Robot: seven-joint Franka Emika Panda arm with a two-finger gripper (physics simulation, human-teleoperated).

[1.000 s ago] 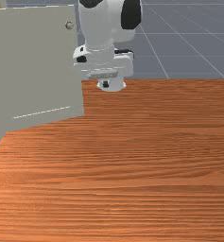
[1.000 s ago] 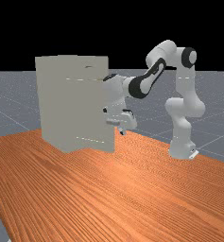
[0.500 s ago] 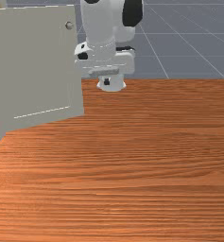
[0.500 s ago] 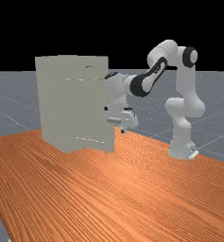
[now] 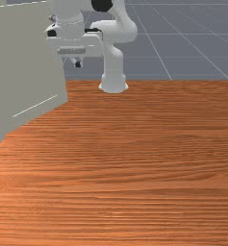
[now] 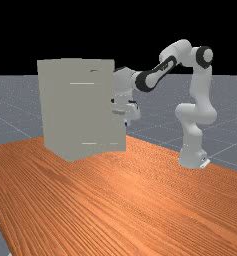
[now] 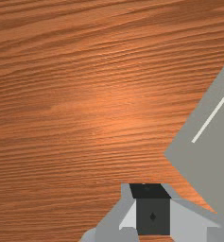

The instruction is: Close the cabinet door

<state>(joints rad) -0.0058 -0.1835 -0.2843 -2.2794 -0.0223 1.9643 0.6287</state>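
Cabinet door stands open at the front view's left, swung out at an angle, its free upright edge turned toward the arm's side of the picture. A small round knob sits high on it near that edge, partly behind the hand. Low on the panel runs a thin pale line, slanting with the door.

The pincer is narrow, its tips together and pointing down, with nothing between them. It hangs above the tabletop, near the free edge of the door; whether any part of the hand touches the panel, I cannot tell.

In the far view, the pale grey cabinet stands upright on the tabletop, to the far view's left of the arm. The arm rises from its base, bends at the top and reaches across, so that the hand is beside the far view's right side of the cabinet, well above the wood.

In the wrist view, a lower corner of the door shows close beside the pincer's tips, with the orange-brown grain of the tabletop beneath.
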